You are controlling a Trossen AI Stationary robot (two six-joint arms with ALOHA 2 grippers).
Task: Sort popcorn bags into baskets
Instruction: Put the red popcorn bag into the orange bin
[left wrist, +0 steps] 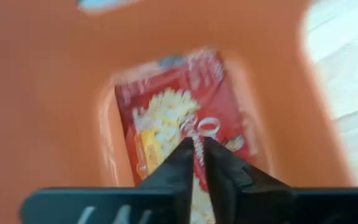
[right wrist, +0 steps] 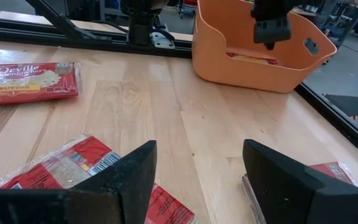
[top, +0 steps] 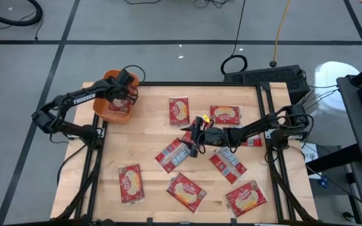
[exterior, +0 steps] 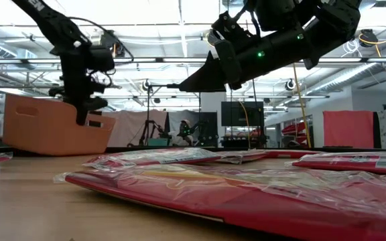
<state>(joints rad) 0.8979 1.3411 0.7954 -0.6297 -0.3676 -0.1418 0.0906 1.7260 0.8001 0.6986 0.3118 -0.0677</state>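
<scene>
Plainly, one popcorn bag (right wrist: 28,82) reads "Orville ... Butter" beside the open right gripper (right wrist: 197,180).

high view looks straight down; low view level, close; both wrist views share the orange basket (right wrist: 260,59).

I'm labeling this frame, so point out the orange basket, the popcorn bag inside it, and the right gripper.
orange basket (right wrist: 260,65), right wrist view, front wall.
popcorn bag inside it (left wrist: 166,106), left wrist view, printed popcorn picture.
right gripper (right wrist: 197,177), right wrist view, midway between its open fingers.
</scene>
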